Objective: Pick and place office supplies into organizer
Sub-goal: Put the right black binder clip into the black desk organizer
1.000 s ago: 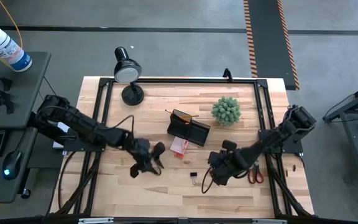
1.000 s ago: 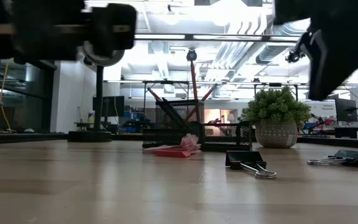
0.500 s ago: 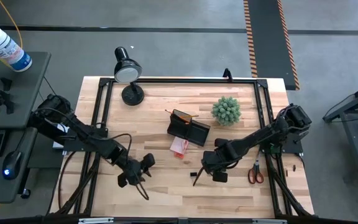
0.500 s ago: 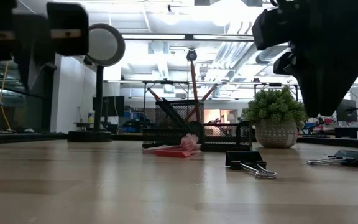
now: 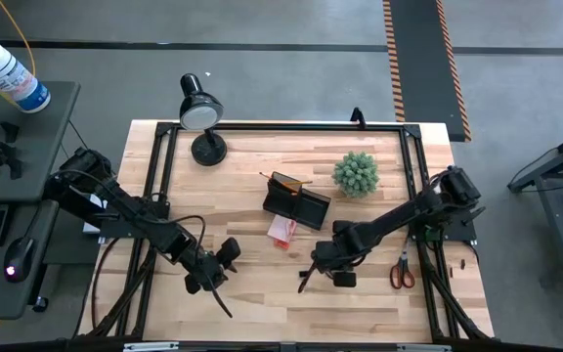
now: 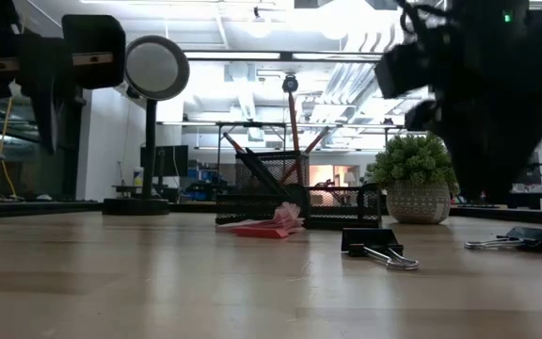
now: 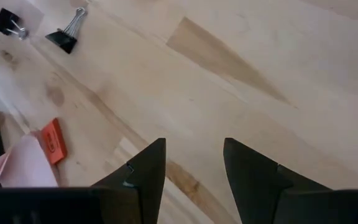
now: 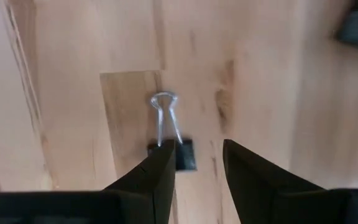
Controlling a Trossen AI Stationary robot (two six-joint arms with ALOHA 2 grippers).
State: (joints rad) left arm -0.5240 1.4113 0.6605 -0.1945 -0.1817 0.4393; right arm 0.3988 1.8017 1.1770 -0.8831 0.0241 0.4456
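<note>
Right claw [image 8: 197, 158] over half-hidden binder clip [image 8: 180, 152] (fingers apart)

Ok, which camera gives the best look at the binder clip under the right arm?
The right wrist view: the binder clip lies directly ahead of the open right gripper, wire handles clear. The low view shows two clips side-on; the left wrist view shows two far off; in the high view the arm hides it.

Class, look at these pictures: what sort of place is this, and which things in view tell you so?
Probably a robotics lab or workshop: a wooden table in a metal frame on a concrete floor with striped hazard tape, exposed ceiling pipes, and workbenches behind.
</note>
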